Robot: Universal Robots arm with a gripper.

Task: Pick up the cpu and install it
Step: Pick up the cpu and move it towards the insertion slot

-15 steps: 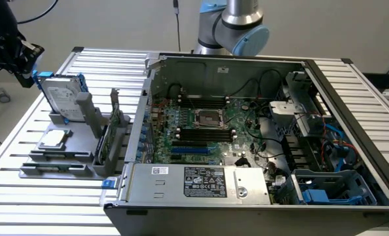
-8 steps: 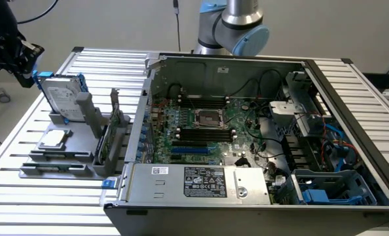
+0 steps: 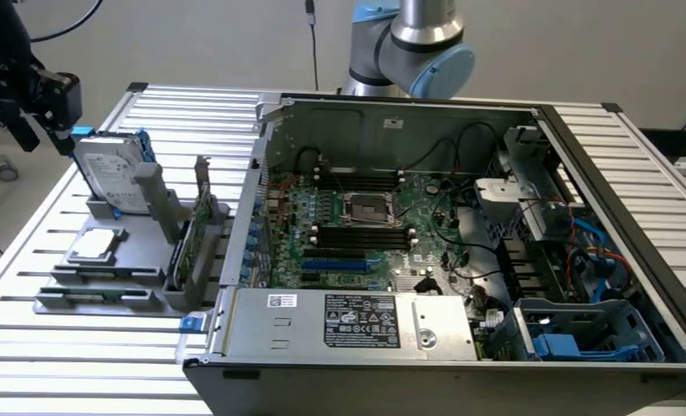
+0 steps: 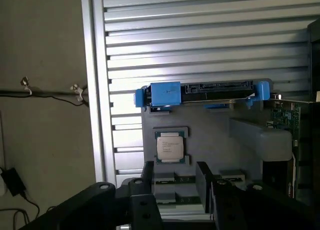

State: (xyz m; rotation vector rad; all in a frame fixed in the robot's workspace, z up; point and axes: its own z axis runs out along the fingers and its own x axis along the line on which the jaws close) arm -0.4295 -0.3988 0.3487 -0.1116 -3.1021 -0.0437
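The cpu point(image 3: 98, 245) point(image 4: 170, 147) is a small square chip with a silver top. It lies flat in a recess of the grey holder point(image 3: 135, 260) point(image 4: 210, 140) on the slatted table, at the exterior view's left. My gripper point(image 3: 45, 143) point(image 4: 176, 185) hangs well above the holder's cpu and memory-stick part, on the near side of the upright hard drive, and touches nothing. Its two black fingers point(image 4: 148, 182) stand apart and open with nothing between them. The black socket point(image 3: 366, 206) sits in the middle of the motherboard inside the open computer case.
A silver hard drive in a blue frame point(image 3: 112, 178) point(image 4: 205, 92) stands upright on the holder behind the cpu. An expansion card point(image 3: 201, 234) stands in the holder, on the side toward the case. The arm's base point(image 3: 407, 43) rises behind the case.
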